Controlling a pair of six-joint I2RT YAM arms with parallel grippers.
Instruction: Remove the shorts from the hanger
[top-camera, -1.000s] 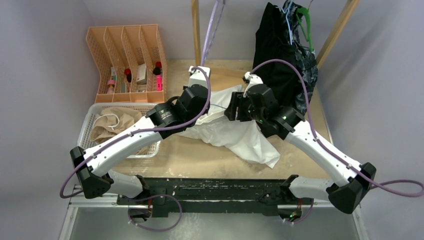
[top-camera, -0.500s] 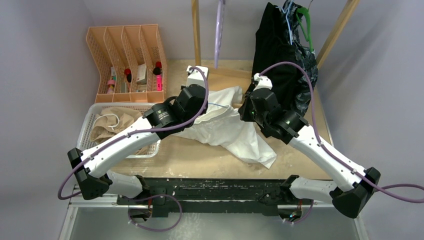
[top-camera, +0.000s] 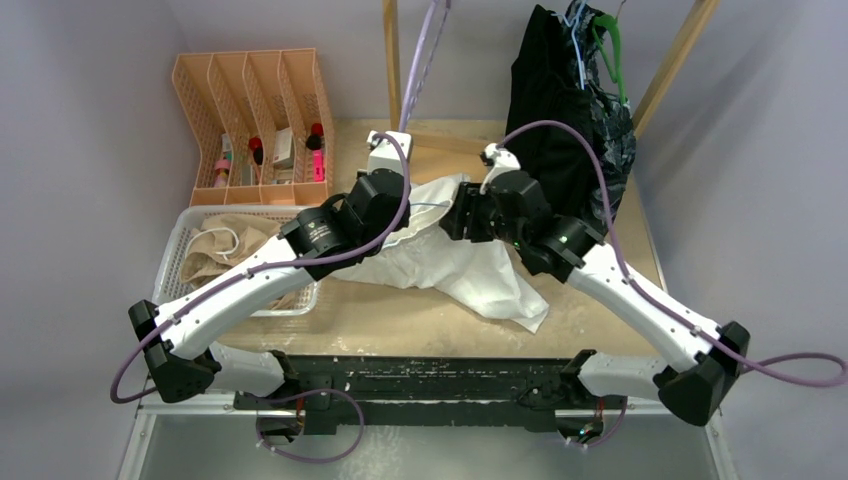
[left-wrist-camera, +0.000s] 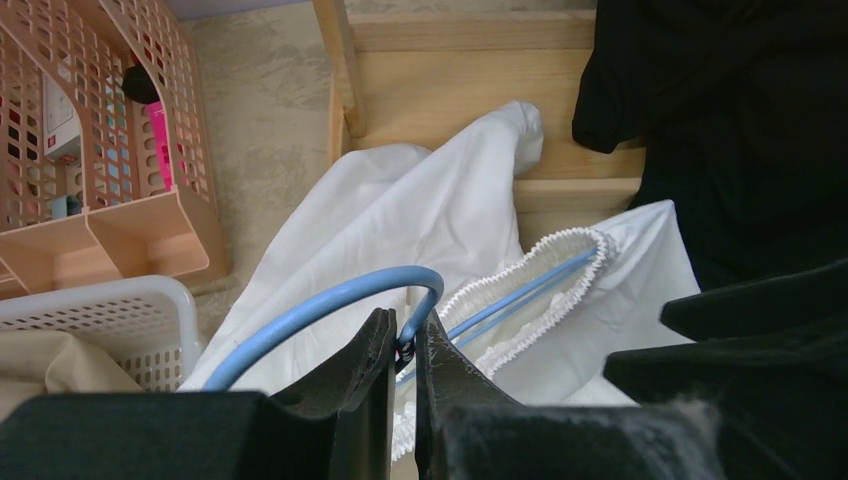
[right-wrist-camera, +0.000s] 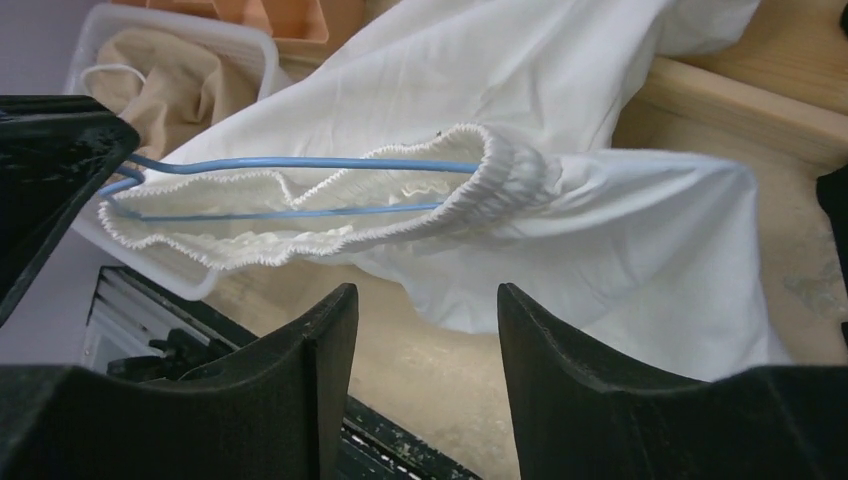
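Note:
The white shorts (top-camera: 470, 270) hang above the table with their elastic waist threaded on a blue wire hanger (left-wrist-camera: 320, 305). My left gripper (left-wrist-camera: 404, 335) is shut on the hanger's neck just below the hook; it sits at the shorts' left end (top-camera: 400, 212). My right gripper (right-wrist-camera: 427, 295) is open and empty, well above the table just short of the waistband (right-wrist-camera: 500, 170), at the shorts' right end (top-camera: 458, 215). The black shorts (top-camera: 555, 110) and the dark blue patterned shorts (top-camera: 618, 130) hang on the rack at the back right. The tan shorts (top-camera: 225, 250) lie in the white basket (top-camera: 175, 250).
An orange divided organiser (top-camera: 255, 110) stands at the back left. Wooden rack posts (top-camera: 392, 60) rise behind the shorts, with an empty purple hanger (top-camera: 425, 50) on the rail. A green hanger (top-camera: 612, 50) holds the dark clothes.
My right gripper drew back toward the black shorts, then came left again to the white waistband. My left gripper drifted a little left with the hanger, dragging the shorts along.

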